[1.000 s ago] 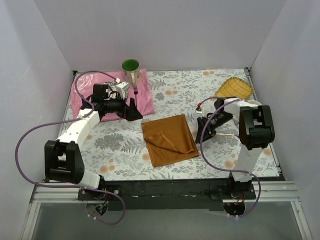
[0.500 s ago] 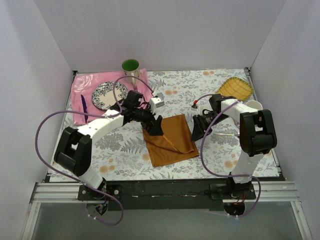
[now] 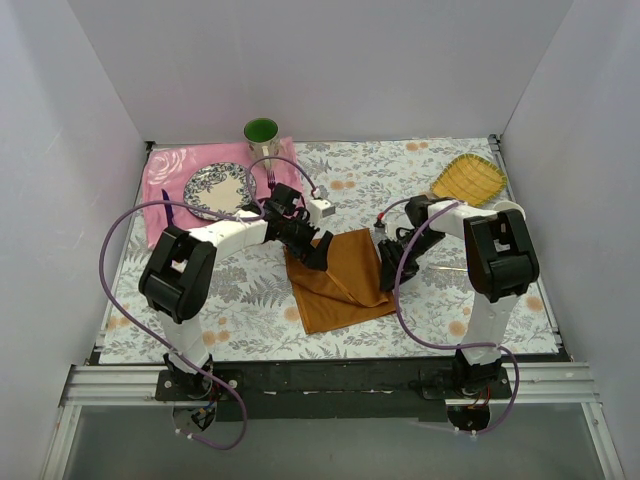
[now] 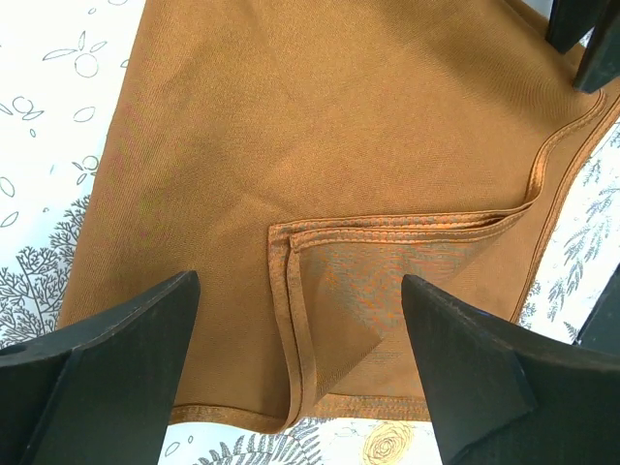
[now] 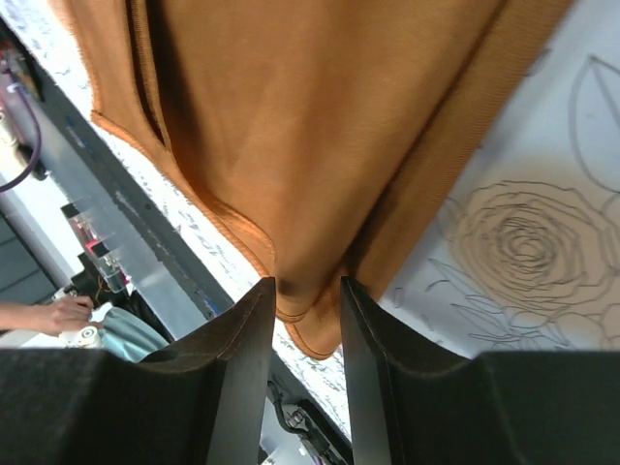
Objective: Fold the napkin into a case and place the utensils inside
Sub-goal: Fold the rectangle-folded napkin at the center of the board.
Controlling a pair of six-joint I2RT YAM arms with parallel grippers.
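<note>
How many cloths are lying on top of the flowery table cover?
2: the rust-orange napkin in the middle, and a pink cloth at the back left, under a patterned plate.

There is one napkin (image 3: 335,285), one pink cloth (image 3: 165,165), one patterned plate (image 3: 215,190), one green cup (image 3: 261,131), one yellow basket (image 3: 470,178), and three utensils: a knife (image 3: 320,253), a fork and a thin light utensil.
</note>
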